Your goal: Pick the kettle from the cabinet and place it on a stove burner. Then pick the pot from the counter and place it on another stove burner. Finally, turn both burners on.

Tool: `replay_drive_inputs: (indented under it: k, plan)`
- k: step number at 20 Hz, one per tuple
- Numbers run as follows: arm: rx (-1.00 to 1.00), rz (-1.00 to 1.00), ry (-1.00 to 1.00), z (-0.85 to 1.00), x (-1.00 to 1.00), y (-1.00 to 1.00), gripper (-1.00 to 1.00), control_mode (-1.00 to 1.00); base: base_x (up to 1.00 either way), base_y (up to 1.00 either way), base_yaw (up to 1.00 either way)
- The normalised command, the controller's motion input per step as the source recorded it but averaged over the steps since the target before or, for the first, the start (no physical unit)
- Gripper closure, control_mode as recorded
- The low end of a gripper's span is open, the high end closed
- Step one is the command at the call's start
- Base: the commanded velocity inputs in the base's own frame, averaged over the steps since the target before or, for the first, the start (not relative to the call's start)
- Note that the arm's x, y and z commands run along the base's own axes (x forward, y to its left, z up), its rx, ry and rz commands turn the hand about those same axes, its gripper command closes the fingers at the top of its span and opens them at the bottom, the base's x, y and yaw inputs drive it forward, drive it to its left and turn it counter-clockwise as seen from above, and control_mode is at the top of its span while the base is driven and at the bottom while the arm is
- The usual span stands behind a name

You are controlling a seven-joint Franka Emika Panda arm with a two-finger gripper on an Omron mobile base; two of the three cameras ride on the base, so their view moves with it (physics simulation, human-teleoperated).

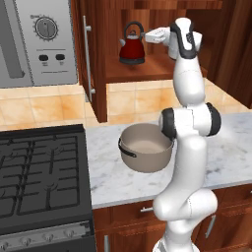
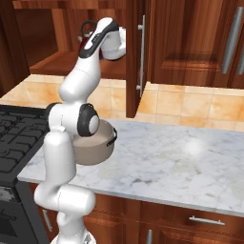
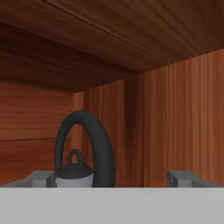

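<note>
One pot (image 1: 145,146) on marble counter (image 1: 123,182); pincer (image 1: 147,36) spread nr kettle (image 1: 132,47) in cabinet (image 1: 147,74).

We see a backsplash (image 1: 54,106) of warm orange-tan tiles running along the wall behind the worktop, its tones varying from square to square. A grey microwave (image 1: 42,42) hangs up on the left in the left base view, with a round dial (and two small dark buttons beneath it) on its panel. In the right base view, closed reddish-brown upper doors (image 2: 190,43) with vertical steel bars fill the wall at right, and a soft highlight lies on the stone below.
</note>
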Motion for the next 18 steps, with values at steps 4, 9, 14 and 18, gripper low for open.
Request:
replay_drive_inputs:
  k: [4, 9, 14, 18]
  plan:
    - [-0.01, 0.09, 0.04, 0.0, 0.18, 0.16, -1.0, -1.0, 0.0, 0.0, 0.0]
    - [-0.01, 0.08, 0.02, 0.0, 0.1, 0.25, -1.0, -1.0, 0.0, 0.0, 0.0]
    - [-0.02, 0.07, 0.02, 0.0, 0.06, 0.34, -1.0, -1.0, 0.0, 0.0, 0.0]
    - [0.0, 0.07, 0.01, 0.0, 0.03, 0.2, 1.0, -1.0, 0.0, 0.0, 0.0]
